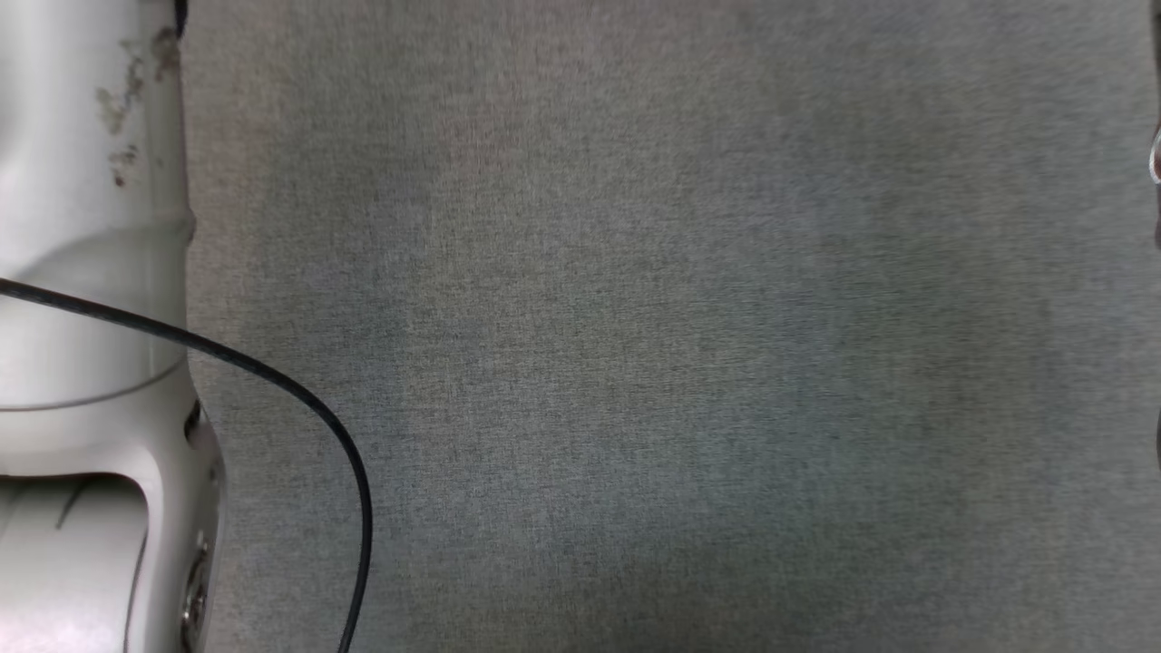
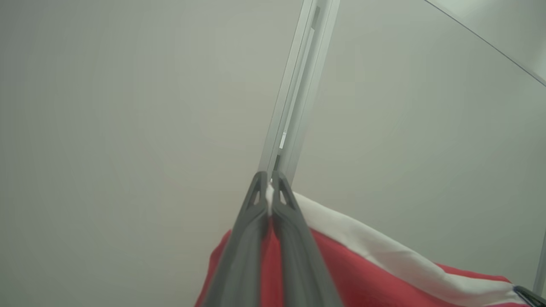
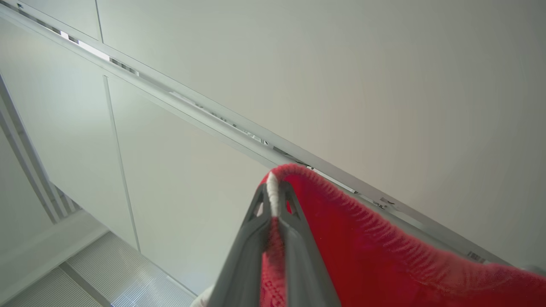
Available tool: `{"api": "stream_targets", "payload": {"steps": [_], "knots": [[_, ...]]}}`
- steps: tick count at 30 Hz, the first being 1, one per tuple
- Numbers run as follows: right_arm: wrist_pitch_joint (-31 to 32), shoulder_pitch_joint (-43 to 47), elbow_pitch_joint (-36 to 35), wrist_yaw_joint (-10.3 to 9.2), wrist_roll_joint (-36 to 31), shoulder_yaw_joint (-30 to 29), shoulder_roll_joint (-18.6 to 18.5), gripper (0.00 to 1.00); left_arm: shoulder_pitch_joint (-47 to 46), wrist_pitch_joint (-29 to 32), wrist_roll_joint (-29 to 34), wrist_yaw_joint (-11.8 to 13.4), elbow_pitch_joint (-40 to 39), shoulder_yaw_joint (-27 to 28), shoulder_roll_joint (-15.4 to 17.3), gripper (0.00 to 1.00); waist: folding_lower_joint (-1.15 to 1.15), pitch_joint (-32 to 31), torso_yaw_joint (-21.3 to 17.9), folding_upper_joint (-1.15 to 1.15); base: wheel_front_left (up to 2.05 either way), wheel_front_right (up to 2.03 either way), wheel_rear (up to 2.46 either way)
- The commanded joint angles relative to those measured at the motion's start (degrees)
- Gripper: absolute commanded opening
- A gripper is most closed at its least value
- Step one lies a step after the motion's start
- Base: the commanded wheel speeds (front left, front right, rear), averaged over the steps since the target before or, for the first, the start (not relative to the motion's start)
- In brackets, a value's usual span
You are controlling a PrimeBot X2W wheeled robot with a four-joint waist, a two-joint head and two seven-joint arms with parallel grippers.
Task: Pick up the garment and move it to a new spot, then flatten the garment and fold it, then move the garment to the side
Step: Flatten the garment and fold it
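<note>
In the left wrist view, the left gripper (image 2: 269,179) is seen pressed together on a thin white edge of the garment (image 2: 367,268), which is pinched between the two dark fingertips. From that grip the cloth is spread toward 4 and 5 o'clock: red fabric, bordered along its upper edge by a broad white band that runs to the lower right corner. Beyond the fingertips a metal rail (image 2: 298,85) is seen rising toward 12 o'clock across a plain pale panel (image 2: 128,128).

In the right wrist view, the right gripper (image 3: 273,189) is likewise clamped on the garment, a strip of white trim being caught between its tips. Red, fuzzy-looking cloth is draped over the tips and carried away toward 4 o'clock, to the frame's edge. Behind it a slotted track (image 3: 192,106) is laid from 10 o'clock to 4 o'clock across pale boards (image 3: 384,64), and a ribbed grille (image 3: 106,273) is seen at 7 o'clock.

In the head view, a grey woven surface (image 1: 680,345) is shown. A pale forearm (image 1: 82,272) is placed at 9 o'clock, and a black cable (image 1: 299,399) is curved from it down toward 7 o'clock.
</note>
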Motion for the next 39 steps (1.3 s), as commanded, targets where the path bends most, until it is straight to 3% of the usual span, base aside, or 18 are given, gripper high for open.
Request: {"api": "stream_targets", "payload": {"steps": [1,7,16,21,28,39], "knots": [[-0.57,1.13,0.41,0.01,0.27,0.59,-0.55,0.0,1.16,0.01,0.11,0.53,-0.13,-0.61,0.33,0.0,0.0,3.9,0.93,0.0,0.0,0.0,0.0],[0.29,4.59,2.24,0.01,2.5,4.07,-1.52,0.0,4.36,0.0,0.01,0.52,1.08,-3.2,0.37,0.0,0.0,6.12,1.39,0.0,0.0,0.0,0.0],[4.85,11.03,1.31,0.01,7.04,0.77,-0.92,0.0,10.04,0.0,1.12,-1.27,3.86,-3.06,0.34,0.0,0.0,3.94,0.95,0.0,0.0,0.0,0.0],[12.29,15.93,3.6,0.01,9.96,-1.56,0.16,0.0,14.61,0.0,-0.11,-1.41,4.78,-2.47,0.3,0.0,0.0,0.28,0.87,0.0,0.0,0.0,0.0],[17.68,22.99,3.55,0.01,6.84,-2.16,0.63,0.0,21.05,0.0,-1.05,-2.49,6.55,-3.97,0.35,0.0,0.0,-4.82,0.69,0.0,0.0,0.0,0.0],[23.05,33.86,10.01,0.01,5.47,-1.48,1.42,0.0,35.57,0.0,8.41,-5.5,10.72,-8.64,0.34,0.0,0.0,-14.77,0.84,0.0,0.0,0.0,0.0]]}}
